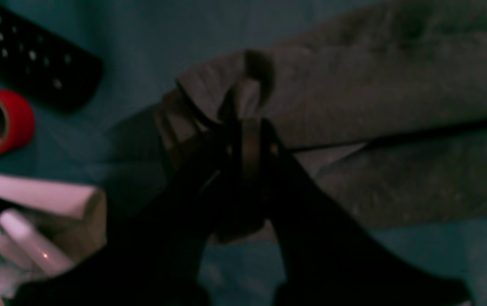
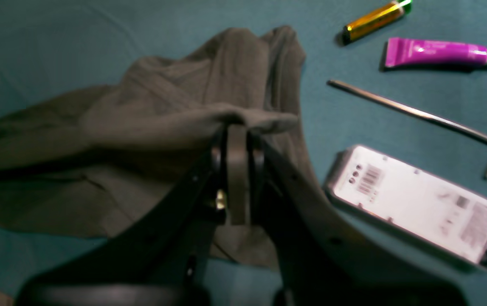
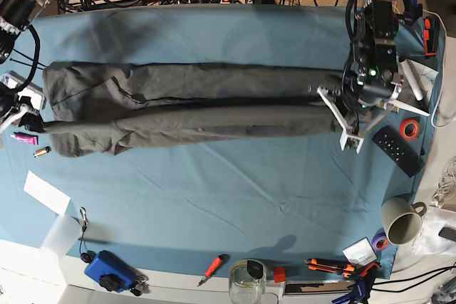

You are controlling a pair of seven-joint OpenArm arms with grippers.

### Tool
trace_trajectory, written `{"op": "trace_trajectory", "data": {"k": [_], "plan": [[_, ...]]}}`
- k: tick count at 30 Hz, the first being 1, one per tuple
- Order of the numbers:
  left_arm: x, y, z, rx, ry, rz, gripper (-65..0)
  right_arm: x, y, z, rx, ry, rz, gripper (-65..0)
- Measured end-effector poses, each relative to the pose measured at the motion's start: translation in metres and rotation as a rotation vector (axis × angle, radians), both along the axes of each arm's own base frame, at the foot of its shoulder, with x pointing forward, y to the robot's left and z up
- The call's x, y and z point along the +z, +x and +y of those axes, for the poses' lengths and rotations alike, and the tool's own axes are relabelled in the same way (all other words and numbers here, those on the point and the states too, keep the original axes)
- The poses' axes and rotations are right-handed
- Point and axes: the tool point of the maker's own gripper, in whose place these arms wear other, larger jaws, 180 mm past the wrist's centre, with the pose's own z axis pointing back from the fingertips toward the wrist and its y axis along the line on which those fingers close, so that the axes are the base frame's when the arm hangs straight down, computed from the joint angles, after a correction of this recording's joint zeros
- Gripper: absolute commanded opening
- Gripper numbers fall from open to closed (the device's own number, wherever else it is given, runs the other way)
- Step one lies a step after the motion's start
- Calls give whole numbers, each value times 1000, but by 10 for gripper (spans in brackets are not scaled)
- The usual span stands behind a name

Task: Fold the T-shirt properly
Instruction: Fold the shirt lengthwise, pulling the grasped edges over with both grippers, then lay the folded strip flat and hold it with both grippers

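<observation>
I hold the T-shirt (image 3: pixel 192 108) stretched between my two arms, so it lies as a long band across the middle of the worktop (image 3: pixel 214 190), from 9 o'clock to 3 o'clock in the base view. My left end effector (image 1: pixel 247 127) is pressed together on a bunched edge of the cloth at the 3 o'clock end. My right end effector (image 2: pixel 237 127) pinches the other end at 9 o'clock, where the fabric gathers into a small ridge over the jaws. I think I hold both ends like this to keep the cloth taut, so that the long fold stays straight and does not slip open.

Beside my left side lie a red tape roll (image 1: pixel 1 121) and a black remote (image 1: pixel 35 59), near but apart from the cloth. Near my right side are a white device (image 2: pixel 417 204), a hex key (image 2: pixel 417 114) and a purple tube (image 2: pixel 438 52); I must not drag the cloth over them.
</observation>
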Motion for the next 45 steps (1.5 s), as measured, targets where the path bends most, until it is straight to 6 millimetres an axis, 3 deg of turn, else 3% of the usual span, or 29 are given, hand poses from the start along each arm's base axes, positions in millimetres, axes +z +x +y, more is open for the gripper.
{"op": "trace_trajectory", "data": {"k": [10,22,32,37,45], "plan": [[-2,-4,0,-1,3,-11,-650,-17,-19,0,3,-21,63,-650],[-10,-6,8,11,45,9,-650,-27,-30,-18,-41,-112,144,-650],[-20,-9,9,12,41,36,-650,-29,-32,-17,-33,-115,153,-641],[-21,-10,12,17,60,45,-443,-29,-32,-17,-16,-125,154,-504],[-13,-10,24,33,137,34,-421,-25,-28,-9,-1,-82,122,-493]]}}
